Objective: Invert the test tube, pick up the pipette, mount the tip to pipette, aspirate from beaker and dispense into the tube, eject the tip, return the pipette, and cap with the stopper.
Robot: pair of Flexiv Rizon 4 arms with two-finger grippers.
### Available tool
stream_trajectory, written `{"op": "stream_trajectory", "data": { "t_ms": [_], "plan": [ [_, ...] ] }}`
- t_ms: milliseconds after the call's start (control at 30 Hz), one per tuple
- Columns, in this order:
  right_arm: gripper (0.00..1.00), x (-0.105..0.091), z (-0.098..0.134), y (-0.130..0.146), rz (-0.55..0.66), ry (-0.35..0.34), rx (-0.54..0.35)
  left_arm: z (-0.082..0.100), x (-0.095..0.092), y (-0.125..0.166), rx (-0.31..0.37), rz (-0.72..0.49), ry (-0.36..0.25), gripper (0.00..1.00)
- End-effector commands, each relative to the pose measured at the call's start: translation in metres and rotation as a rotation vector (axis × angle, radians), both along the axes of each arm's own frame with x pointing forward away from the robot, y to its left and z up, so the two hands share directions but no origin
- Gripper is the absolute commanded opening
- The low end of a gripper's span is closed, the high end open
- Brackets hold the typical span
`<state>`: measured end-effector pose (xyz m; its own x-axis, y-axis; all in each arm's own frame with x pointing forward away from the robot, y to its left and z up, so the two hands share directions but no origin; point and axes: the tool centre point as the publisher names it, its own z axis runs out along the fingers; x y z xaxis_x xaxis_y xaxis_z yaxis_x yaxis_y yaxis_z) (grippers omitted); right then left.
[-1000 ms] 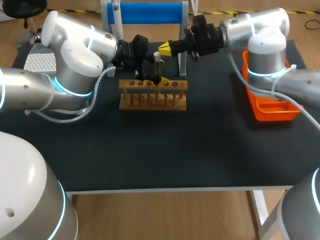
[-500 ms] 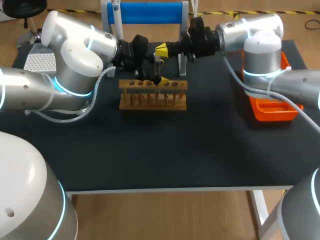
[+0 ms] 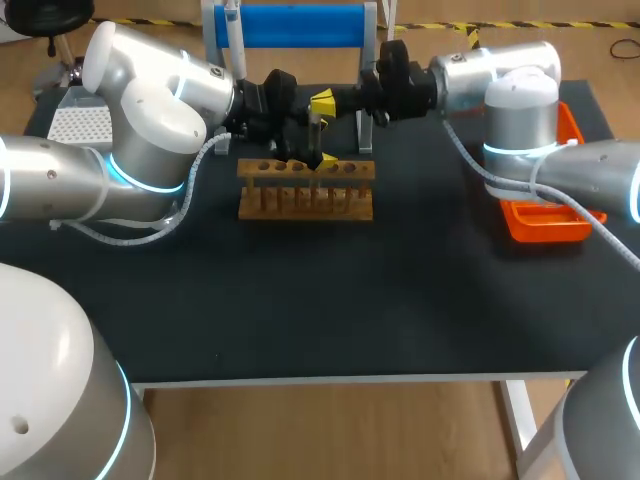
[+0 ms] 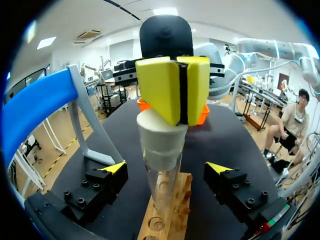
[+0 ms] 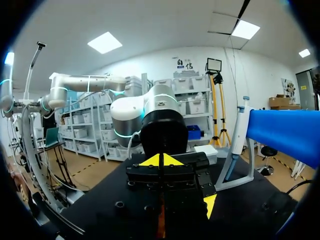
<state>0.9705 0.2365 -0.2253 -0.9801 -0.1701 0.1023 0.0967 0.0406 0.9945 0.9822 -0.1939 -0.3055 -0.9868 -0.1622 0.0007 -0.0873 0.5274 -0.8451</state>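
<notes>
Right end effector (image 4: pixel 181 92) closed atop stopper (image 4: pixel 161 137): left wrist view only.

Tube (image 4: pixel 162 187) upright in rack (image 3: pixel 305 195), stopper (image 4: pixel 159 137) atop; stand (image 3: pixel 290 25) behind rack; tray (image 3: pixel 545 222) to R.

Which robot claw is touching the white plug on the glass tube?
The right gripper: its shut yellow tips sit on the plug. The left gripper stands open around the tube.

One tube (image 4: pixel 162 192), one stopper (image 4: pixel 159 142), one rack (image 3: pixel 305 192), one pipette (image 3: pixel 232 30) — one tray (image 3: pixel 545 222).
</notes>
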Motion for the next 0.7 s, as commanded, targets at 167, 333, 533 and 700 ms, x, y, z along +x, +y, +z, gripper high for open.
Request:
{"op": "stream_trajectory", "data": {
  "t_ms": [167,333,533,700],
  "plan": [
    [0.00,0.000,-0.013,0.001,0.010,-0.004,-0.036,0.000,0.001,0.000,0.002,-0.001,0.001,1.00],
    [0.00,-0.001,-0.014,0.002,0.010,-0.006,-0.055,0.000,0.001,0.000,0.002,-0.001,0.001,1.00],
    [0.00,-0.001,-0.014,0.002,0.005,-0.005,-0.065,0.000,0.001,0.000,0.002,-0.001,0.001,1.00],
    [0.00,-0.003,-0.004,0.000,0.001,-0.033,-0.003,0.000,0.001,0.000,0.002,-0.001,0.001,1.00]
  ]
}}
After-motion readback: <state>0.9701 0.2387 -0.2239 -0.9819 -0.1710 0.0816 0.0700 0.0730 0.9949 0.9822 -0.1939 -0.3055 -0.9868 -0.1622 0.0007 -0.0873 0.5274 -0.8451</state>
